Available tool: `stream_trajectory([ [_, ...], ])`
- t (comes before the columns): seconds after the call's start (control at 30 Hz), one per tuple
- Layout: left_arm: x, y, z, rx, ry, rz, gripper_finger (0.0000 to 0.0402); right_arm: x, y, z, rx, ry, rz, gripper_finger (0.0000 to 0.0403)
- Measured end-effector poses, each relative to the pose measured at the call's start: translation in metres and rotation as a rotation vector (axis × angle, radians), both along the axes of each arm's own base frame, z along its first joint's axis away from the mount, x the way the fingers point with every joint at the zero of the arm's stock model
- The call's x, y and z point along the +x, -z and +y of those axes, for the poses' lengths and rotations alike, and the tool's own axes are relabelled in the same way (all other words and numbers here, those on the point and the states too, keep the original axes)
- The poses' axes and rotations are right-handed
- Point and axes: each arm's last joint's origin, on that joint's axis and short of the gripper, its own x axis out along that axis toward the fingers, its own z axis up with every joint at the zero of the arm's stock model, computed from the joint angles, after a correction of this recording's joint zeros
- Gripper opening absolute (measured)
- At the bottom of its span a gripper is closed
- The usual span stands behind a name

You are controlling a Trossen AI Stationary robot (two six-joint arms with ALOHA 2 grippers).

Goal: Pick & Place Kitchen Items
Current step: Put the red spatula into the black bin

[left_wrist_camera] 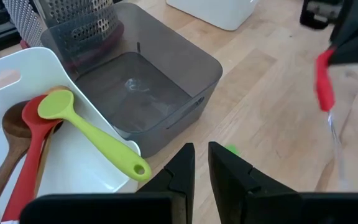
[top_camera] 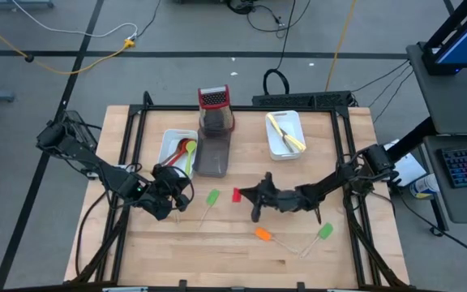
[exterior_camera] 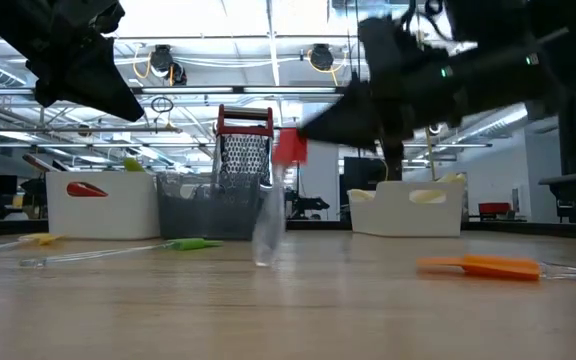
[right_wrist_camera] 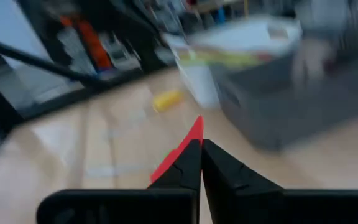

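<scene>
My right gripper (top_camera: pixel 254 197) is at the table's middle, shut on a red spatula (top_camera: pixel 236 195) with a clear handle. My left gripper (top_camera: pixel 175 199) hovers near the white tray (top_camera: pixel 171 139), its fingers a narrow gap apart and empty (left_wrist_camera: pixel 201 163). That tray holds a green spoon (left_wrist_camera: pixel 86 127), a red spoon (left_wrist_camera: pixel 31 140) and a wooden spoon (left_wrist_camera: pixel 8 134). A green spatula (top_camera: pixel 212 198) lies flat on the table between the grippers. An orange spatula (top_camera: pixel 263 234) and another green one (top_camera: pixel 324 231) lie flat nearer the front. My right gripper pinches the spatula's red head (right_wrist_camera: pixel 180 152) between its two fingers, coming level from the table's right. The clear handle (exterior_camera: pixel 271 215) hangs down below the head. Whether its lower end touches the table, I cannot tell.
An empty grey tray (top_camera: pixel 215 156) stands beside the white one, with a red-topped box grater (top_camera: pixel 215 109) behind it. A second white tray (top_camera: pixel 284 134) at the back right holds yellow items. A small yellow piece (exterior_camera: pixel 43 240) lies on the table near my left gripper.
</scene>
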Motion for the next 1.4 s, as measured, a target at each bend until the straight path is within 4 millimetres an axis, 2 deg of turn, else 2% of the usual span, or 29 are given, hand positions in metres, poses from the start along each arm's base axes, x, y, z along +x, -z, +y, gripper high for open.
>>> stream_trajectory([
  [0.2,0.000,0.000,0.000,0.007,0.006,0.004,0.0047,0.016,-0.028,-0.007,-0.126,-0.004,-0.145,0.0001],
  [0.4,0.000,-0.001,0.001,0.031,-0.010,-0.009,0.0047,0.054,-0.065,-0.019,-0.277,-0.097,-0.147,0.0001],
  [0.6,0.000,-0.001,0.001,0.051,-0.014,-0.013,0.0047,0.086,-0.102,-0.050,-0.429,-0.022,-0.056,0.0000],
  [0.7,0.000,-0.001,0.001,0.052,-0.014,-0.013,0.0047,0.092,-0.109,-0.074,-0.452,0.028,-0.005,0.0000],
  [0.83,0.000,-0.001,0.001,0.060,-0.007,-0.007,0.0047,0.092,-0.104,-0.108,-0.393,0.082,0.038,0.0000],
  [1.03,0.000,-0.001,0.001,0.062,-0.006,-0.006,0.0047,0.089,-0.082,-0.148,-0.270,0.087,0.096,0.0000],
  [1.23,0.000,-0.001,0.001,0.070,0.000,-0.001,0.0047,0.093,-0.056,-0.174,-0.295,0.131,0.153,0.0000],
  [1.4,0.000,-0.001,0.001,0.070,0.000,-0.001,0.0047,0.096,-0.021,-0.185,-0.249,0.147,0.241,0.0001],
])
